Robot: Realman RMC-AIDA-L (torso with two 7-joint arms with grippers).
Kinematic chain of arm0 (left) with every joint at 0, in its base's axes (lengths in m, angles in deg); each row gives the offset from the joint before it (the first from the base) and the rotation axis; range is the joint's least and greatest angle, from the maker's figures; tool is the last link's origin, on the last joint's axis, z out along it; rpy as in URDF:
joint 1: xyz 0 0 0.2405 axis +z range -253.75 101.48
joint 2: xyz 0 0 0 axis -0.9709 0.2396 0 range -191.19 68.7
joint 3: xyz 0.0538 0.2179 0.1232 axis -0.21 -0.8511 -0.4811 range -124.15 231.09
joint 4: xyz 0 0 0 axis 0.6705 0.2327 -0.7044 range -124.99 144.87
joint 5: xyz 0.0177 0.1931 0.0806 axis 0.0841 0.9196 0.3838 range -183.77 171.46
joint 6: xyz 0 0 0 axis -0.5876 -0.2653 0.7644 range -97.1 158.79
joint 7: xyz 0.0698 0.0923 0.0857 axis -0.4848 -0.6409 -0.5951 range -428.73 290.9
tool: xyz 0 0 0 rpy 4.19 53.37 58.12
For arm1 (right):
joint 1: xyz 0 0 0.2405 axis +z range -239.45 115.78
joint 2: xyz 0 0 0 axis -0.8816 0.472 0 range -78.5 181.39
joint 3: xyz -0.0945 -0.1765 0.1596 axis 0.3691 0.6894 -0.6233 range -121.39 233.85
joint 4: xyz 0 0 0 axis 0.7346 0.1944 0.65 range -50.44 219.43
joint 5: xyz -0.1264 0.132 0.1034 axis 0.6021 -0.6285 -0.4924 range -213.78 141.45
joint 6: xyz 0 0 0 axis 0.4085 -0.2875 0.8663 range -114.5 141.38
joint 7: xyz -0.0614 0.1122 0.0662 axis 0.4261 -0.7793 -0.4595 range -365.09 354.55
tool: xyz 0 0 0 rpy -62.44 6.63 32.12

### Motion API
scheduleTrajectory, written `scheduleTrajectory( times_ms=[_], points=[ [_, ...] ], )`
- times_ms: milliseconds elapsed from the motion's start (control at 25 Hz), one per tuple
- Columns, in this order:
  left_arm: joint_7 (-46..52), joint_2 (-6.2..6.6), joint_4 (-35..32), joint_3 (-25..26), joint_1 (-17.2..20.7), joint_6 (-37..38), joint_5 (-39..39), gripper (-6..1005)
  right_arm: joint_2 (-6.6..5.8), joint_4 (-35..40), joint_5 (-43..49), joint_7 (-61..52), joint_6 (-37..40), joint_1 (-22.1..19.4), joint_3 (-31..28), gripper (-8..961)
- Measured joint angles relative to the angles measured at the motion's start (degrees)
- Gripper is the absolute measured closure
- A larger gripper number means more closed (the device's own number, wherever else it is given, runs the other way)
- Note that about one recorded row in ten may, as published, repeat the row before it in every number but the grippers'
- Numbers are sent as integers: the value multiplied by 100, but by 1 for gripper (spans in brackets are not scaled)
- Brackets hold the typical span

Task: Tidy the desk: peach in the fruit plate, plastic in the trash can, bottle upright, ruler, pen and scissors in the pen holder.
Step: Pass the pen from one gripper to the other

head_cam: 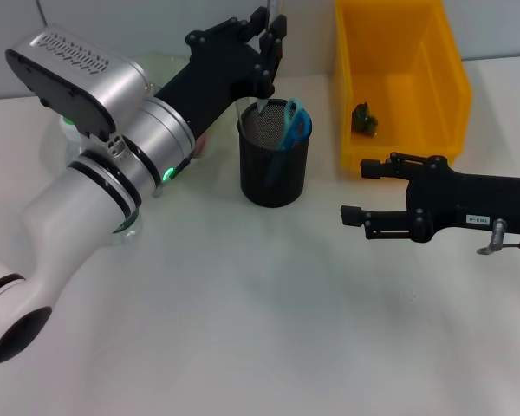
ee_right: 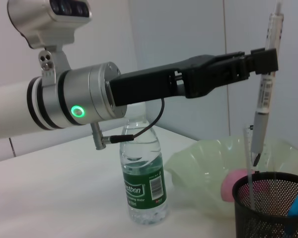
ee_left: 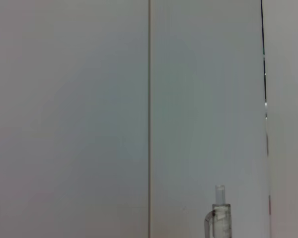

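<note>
Left gripper [head_cam: 271,54] clamps the pen [ee_right: 264,89] upright over the pen holder [head_cam: 276,165].

The pen's tip hangs just above the mesh holder's rim, near a clear ruler [ee_right: 249,148] standing in it; blue-handled scissors [head_cam: 295,123] lean against the holder's right side. The bottle [ee_right: 142,181] stands upright on the table [head_cam: 269,312], beside the pale green fruit plate [ee_right: 198,166], which holds the pink peach [ee_right: 232,186]. A dark crumpled piece of plastic [head_cam: 364,120] lies in the yellow trash can [head_cam: 399,78]. Right gripper [head_cam: 362,191] hangs over the table in front of the can, right of the holder, fingers spread and holding nothing.
</note>
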Motion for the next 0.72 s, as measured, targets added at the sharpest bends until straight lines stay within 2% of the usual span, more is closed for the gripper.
scheduleTrajectory(
  times_ms=[440,600,720],
  points=[
    [12,0,57,-113,-6,-5,39,778,0,-130,15,3,0,121,0,121],
    [203,0,72,-78,-38,-5,434,777,0,-131,17,2,0,157,0,121],
    [220,0,72,-75,-45,-1,457,673,0,-130,17,2,0,162,0,121]
  ],
)
